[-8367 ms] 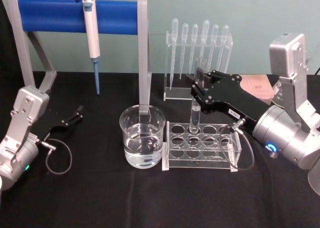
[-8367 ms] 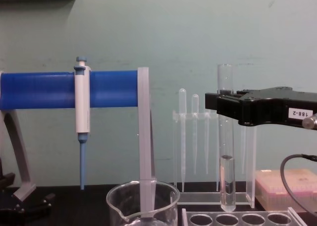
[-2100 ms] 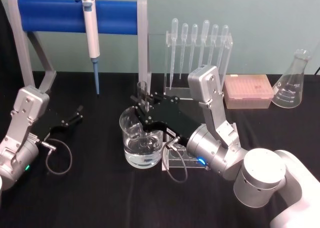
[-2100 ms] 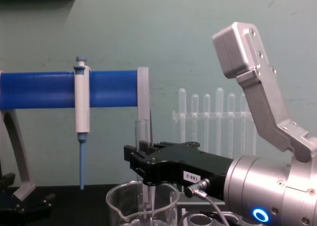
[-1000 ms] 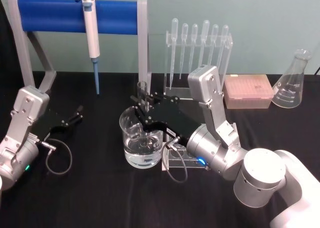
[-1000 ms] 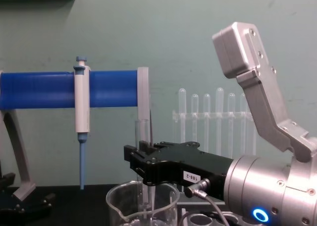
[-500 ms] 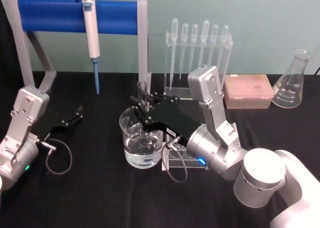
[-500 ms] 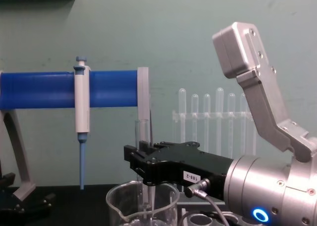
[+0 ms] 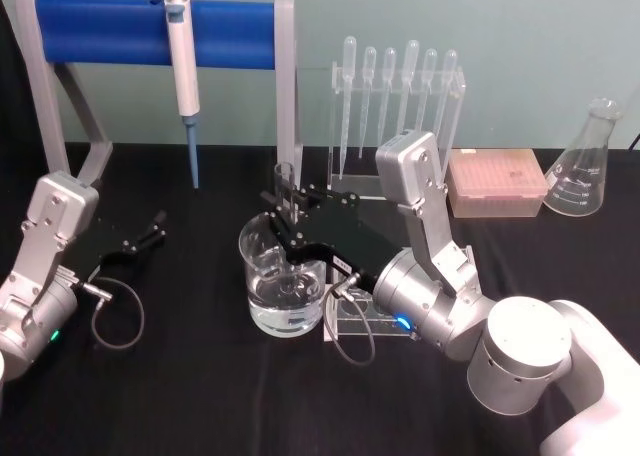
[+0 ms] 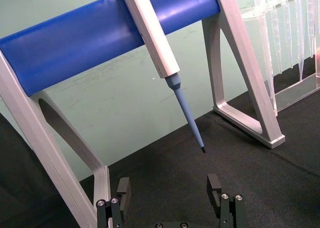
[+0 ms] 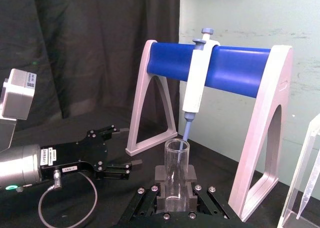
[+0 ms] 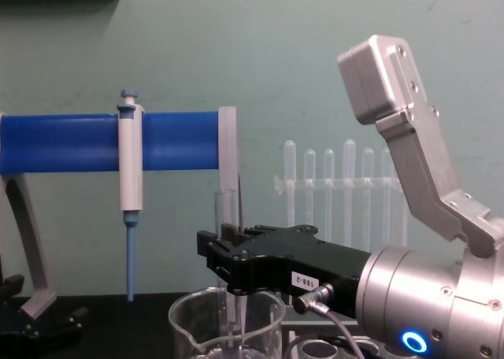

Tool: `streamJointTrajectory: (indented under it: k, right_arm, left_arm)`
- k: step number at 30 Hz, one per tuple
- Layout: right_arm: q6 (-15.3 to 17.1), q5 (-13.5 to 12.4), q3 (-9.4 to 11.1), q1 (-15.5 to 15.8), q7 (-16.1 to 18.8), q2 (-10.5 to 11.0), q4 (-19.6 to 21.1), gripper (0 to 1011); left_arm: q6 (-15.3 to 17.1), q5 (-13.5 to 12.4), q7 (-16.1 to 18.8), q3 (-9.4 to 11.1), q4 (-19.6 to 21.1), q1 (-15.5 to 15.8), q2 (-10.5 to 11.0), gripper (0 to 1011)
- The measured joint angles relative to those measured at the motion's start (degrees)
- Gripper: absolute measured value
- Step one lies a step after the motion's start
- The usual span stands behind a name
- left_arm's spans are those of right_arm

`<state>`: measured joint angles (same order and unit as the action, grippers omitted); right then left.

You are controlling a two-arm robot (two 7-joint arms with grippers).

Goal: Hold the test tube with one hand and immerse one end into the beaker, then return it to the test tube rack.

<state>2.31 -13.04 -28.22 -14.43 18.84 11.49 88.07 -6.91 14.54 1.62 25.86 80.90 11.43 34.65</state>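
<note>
Right gripper point(image 9: 287, 214): clamped on the test tube point(image 12: 227, 209), which is held upright over the beaker point(image 9: 252, 256) at centre, lower end dipped inside. Left gripper point(image 10: 170, 193): parked at the left, fingers apart, nothing held.

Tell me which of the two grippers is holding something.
The right gripper, clamped on the test tube above the beaker; the left gripper, off to the left, is open and empty.
</note>
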Motion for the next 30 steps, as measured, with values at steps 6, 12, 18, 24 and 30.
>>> streamJointTrajectory:
  k: [6, 12, 18, 24, 30]
  right_arm:
    - [0.0, 0.0, 0.0, 0.0, 0.0, 0.0, 0.0, 226]
    - [0.0, 0.0, 0.0, 0.0, 0.0, 0.0, 0.0, 226]
    - [0.0, 0.0, 0.0, 0.0, 0.0, 0.0, 0.0, 225]
    - [0.0, 0.0, 0.0, 0.0, 0.0, 0.0, 0.0, 226]
    - [0.0, 0.0, 0.0, 0.0, 0.0, 0.0, 0.0, 226]
  left_arm:
    - [0.0, 0.0, 0.0, 0.0, 0.0, 0.0, 0.0, 1000]
    - [0.0, 0.0, 0.0, 0.0, 0.0, 0.0, 0.0, 1000]
    - [0.0, 0.0, 0.0, 0.0, 0.0, 0.0, 0.0, 1000]
    - [0.0, 0.0, 0.0, 0.0, 0.0, 0.0, 0.0, 1000]
    - [0.0, 0.0, 0.0, 0.0, 0.0, 0.0, 0.0, 1000]
